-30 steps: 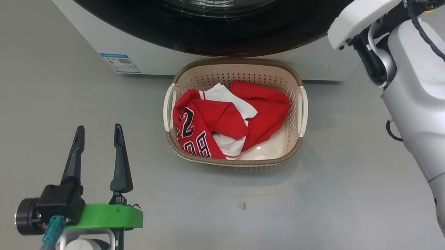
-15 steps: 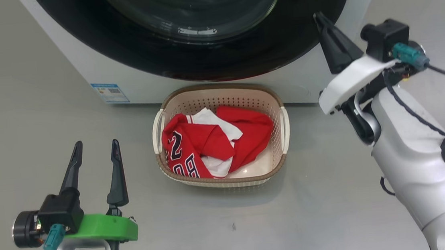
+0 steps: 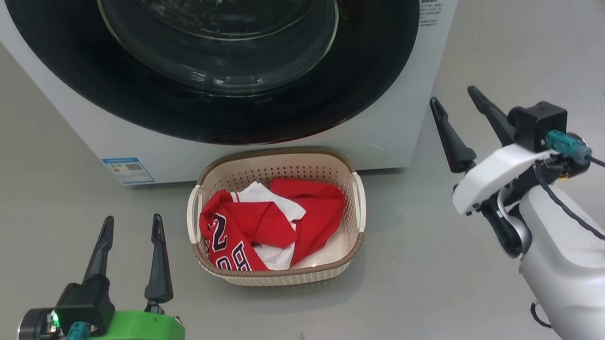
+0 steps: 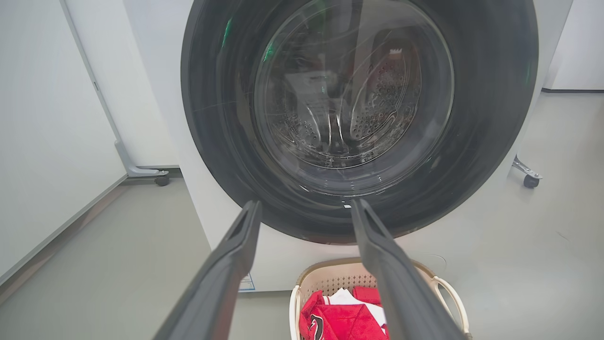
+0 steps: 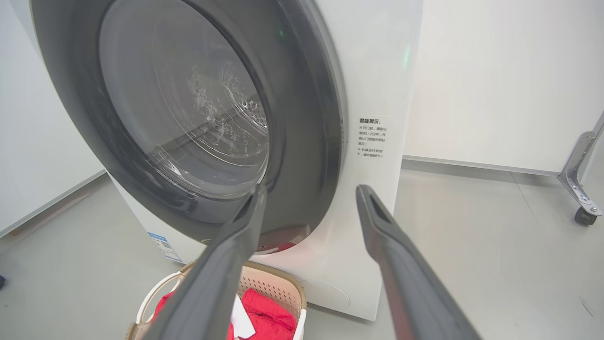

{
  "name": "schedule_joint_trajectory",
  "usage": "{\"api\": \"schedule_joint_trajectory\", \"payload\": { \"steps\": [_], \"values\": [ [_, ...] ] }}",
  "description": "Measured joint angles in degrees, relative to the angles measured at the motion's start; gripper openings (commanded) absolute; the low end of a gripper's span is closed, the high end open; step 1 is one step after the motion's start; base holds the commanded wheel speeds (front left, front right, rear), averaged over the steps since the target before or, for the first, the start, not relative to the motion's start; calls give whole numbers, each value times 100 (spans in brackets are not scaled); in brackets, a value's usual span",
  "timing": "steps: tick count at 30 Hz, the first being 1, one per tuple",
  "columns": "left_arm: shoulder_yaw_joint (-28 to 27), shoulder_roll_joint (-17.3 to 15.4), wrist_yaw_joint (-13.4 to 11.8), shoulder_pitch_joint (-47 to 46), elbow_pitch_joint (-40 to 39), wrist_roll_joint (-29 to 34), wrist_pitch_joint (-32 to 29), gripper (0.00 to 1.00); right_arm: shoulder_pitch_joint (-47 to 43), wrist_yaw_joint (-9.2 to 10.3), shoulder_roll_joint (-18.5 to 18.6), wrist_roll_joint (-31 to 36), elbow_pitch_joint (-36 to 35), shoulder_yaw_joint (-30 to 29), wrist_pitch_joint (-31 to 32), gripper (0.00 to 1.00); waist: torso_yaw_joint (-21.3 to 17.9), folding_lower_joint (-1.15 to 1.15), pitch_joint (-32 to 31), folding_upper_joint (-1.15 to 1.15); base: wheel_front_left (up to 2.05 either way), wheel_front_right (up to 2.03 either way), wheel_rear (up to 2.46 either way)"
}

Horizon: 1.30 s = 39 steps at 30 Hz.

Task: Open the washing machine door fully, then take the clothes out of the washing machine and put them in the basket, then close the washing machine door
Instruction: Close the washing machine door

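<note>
The washing machine point(image 3: 86, 139) stands ahead with its glossy black washing machine door point(image 3: 379, 48) lying flat against its front, glass window in the middle. In front of it on the floor sits the cream basket point(image 3: 271, 156) holding the red and white clothes point(image 3: 264, 231). My left gripper point(image 3: 132, 219) hovers left of the basket, open and empty. Right of the basket, near the machine's corner, my right gripper point(image 3: 453, 95) is open and holds nothing. The left wrist view has the left gripper point(image 4: 306, 203) facing the door point(image 4: 358, 94). The right gripper point(image 5: 311, 188) points at the door's right edge point(image 5: 325, 141).
A blue sticker point(image 3: 128, 170) marks the machine's lower left front and a printed label point(image 3: 429, 11) its right side. White wall panels on wheeled feet point(image 4: 162, 180) stand beside the machine. A caster point(image 5: 583, 215) sits at the right on the grey floor.
The head camera has tilted up, showing more of the machine. My right arm has drawn back from the door's right edge toward the floor, and its fingers have spread apart. The left gripper stays put.
</note>
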<state>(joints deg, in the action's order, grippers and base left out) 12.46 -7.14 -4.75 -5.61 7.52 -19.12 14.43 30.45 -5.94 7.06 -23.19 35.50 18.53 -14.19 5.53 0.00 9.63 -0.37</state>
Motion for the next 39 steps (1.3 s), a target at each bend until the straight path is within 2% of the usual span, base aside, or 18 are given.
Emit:
{"api": "schedule_joint_trajectory", "payload": {
  "steps": [14, 24, 28, 39],
  "values": [
    [10, -48, 0, 332, 149, 5, 0, 100, -1042, 214, 19, -10, -617, -281, -1, 100, -295, 0, -481, 0, 0, 0, 0],
    [43, -55, 0, 565, 182, -3, -23, 100, -1805, 455, -3, -4, -1109, -422, -1, 100, -461, 0, -824, 0, 0, 0, 0],
    [76, -56, 1, 598, 145, -3, -31, 100, -2014, 560, 4, 16, -1336, -482, -2, 100, -519, 0, -895, 0, 0, 0, 0],
    [88, -57, 1, 659, 87, -3, -76, 100, -2521, 687, 1, 73, -1833, -493, -25, 100, -544, 0, -964, 0, 0, 0, 0]
  ]
}}
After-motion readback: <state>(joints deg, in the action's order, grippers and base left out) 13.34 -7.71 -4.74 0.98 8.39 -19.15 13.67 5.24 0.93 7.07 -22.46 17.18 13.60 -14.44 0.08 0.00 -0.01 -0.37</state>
